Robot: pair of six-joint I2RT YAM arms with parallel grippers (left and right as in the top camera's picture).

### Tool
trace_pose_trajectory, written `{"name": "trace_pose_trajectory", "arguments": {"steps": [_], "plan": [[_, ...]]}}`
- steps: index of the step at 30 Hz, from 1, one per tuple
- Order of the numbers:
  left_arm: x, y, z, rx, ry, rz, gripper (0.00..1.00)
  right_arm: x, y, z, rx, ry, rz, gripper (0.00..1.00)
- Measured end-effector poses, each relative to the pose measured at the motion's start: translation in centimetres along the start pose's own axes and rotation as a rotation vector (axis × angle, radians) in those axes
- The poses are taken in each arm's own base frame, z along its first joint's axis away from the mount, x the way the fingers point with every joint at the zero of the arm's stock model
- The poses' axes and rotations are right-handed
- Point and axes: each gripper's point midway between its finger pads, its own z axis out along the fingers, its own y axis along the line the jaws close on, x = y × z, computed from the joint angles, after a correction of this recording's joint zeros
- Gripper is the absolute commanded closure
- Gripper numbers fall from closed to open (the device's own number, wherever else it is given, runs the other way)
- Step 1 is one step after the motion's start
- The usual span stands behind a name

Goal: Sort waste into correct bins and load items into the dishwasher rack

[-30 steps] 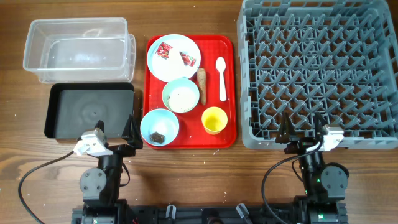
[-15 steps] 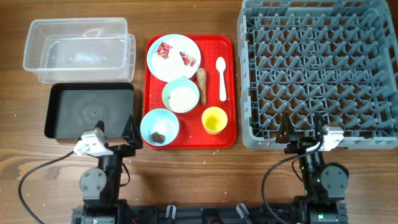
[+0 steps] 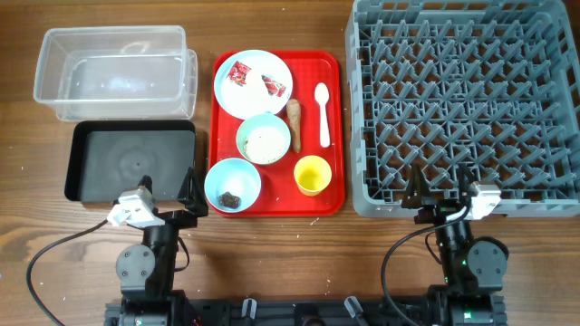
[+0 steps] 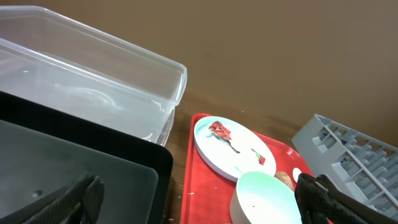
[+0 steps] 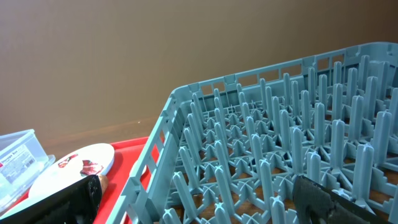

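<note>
**Nothing sorted yet, both claws empty at the near edge**

Both arms sit at the near edge of the table [image 3: 299,254]. The left claw [image 3: 169,192] hangs by the near corner of the black tray [image 3: 131,163]. The right claw [image 3: 439,190] is at the near wall of the grey dishwasher rack [image 3: 462,100]. Each has its fingers spread wide with nothing between them.

All the work lies on the red tray [image 3: 335,56]:
- a white plate [image 3: 254,101] carrying two red-and-white wrappers [image 3: 240,74]
- a bowl [image 3: 243,128] of rice-like grains [image 3: 265,143]
- a second bowl [image 3: 214,177] holding a dark lump [image 3: 229,197]
- a yellow cup [image 3: 313,175]
- a white spoon [image 3: 323,113], with a brown carrot-shaped stick [image 3: 294,125] just beside it

The clear tub [image 3: 118,77], the black tray and the rack hold nothing, so I judge the task at its start, with waste sorting first. The next move probably calls for the left claw to reach forward to the lump or the wrappers. It would need to pinch small, light scraps without tipping the dish.
</note>
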Motion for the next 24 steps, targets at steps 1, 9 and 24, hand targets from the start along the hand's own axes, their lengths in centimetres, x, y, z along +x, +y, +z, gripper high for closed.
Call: {"name": "trace_pose_trajectory", "arguments": {"steps": [1, 9, 24], "plan": [[0.0, 0.0, 0.0, 0.000, 0.000, 0.000, 0.00, 0.0, 0.0, 0.0, 0.000, 0.000, 0.000, 0.00], [0.0, 0.0, 0.0, 0.000, 0.000, 0.000, 0.00, 0.0, 0.0, 0.0, 0.000, 0.000, 0.000, 0.00], [-1.4, -1.9, -0.1, 0.097, -0.049, 0.003, 0.00, -2.5, 2.5, -0.3, -0.133, -0.091, -0.013, 0.00]]}}
